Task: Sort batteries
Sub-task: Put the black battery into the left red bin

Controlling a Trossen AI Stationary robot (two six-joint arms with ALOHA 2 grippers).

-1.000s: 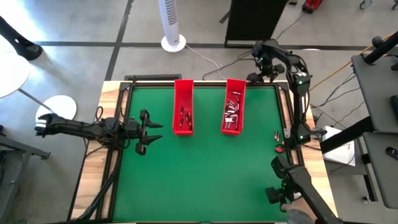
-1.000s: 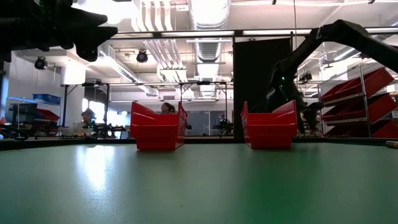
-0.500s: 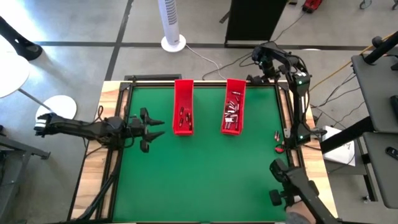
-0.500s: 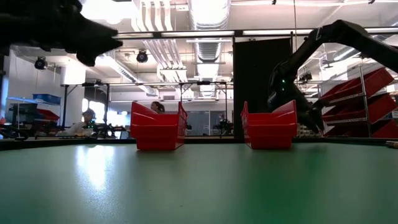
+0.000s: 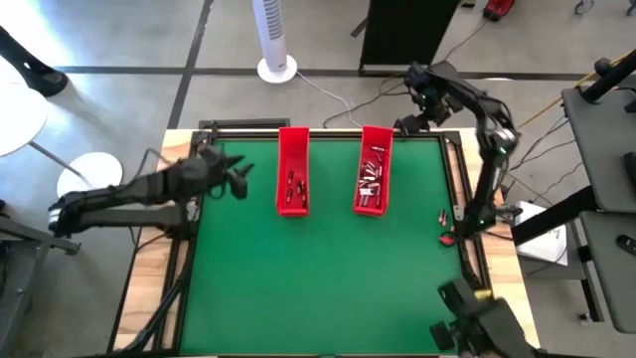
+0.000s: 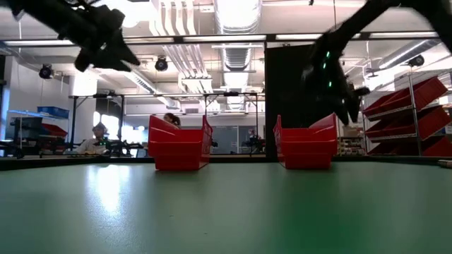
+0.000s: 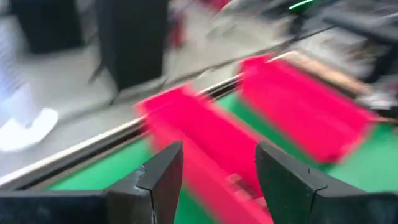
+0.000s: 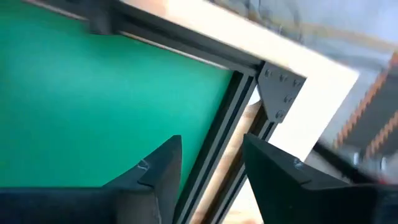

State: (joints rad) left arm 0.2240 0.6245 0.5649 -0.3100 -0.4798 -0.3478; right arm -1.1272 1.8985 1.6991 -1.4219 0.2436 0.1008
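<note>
Beside the left tray, left pincer open, empty.

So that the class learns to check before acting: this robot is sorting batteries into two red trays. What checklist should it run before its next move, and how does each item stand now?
1. Left pincer open and empty: ok.
2. Right pincer open and empty: ok.
3. Left tray and right tray upright on the green mat: ok.
4. Batteries lying in both trays: ok.
5. Small loose pieces at the mat's right edge are batteries: cannot tell.
6. A pincer placed over something to pick: not ok. The left one is beside the left tray and the right one is at the mat's far right corner.
</note>
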